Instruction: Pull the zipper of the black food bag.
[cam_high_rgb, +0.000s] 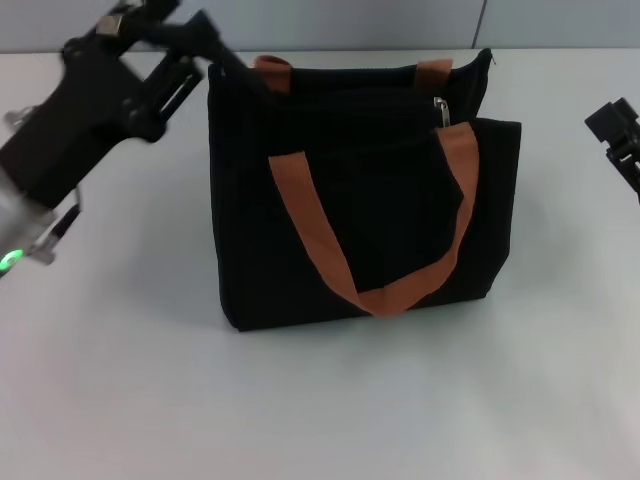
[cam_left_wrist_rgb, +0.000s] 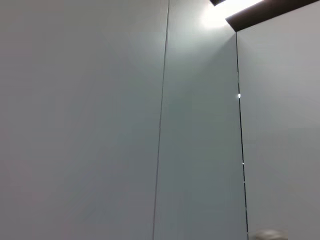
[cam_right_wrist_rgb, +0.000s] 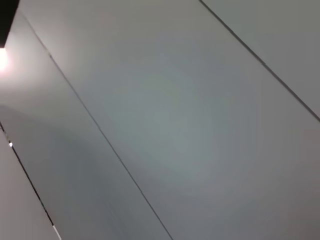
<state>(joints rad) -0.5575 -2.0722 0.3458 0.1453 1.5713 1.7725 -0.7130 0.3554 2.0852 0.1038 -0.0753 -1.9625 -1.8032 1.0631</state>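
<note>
The black food bag (cam_high_rgb: 360, 190) stands upright in the middle of the white table, with two orange-brown strap handles (cam_high_rgb: 380, 290). The zipper (cam_high_rgb: 441, 110), a small silver pull tab, hangs at the top right of the bag's opening. My left gripper (cam_high_rgb: 205, 50) is open at the bag's upper left corner, close to the edge; I cannot tell if it touches the fabric. My right gripper (cam_high_rgb: 615, 130) is at the right edge of the head view, well clear of the bag. Both wrist views show only wall panels, not the bag.
The white table (cam_high_rgb: 320, 400) spreads in front of and beside the bag. A grey panelled wall (cam_left_wrist_rgb: 100, 120) lies behind the table's far edge.
</note>
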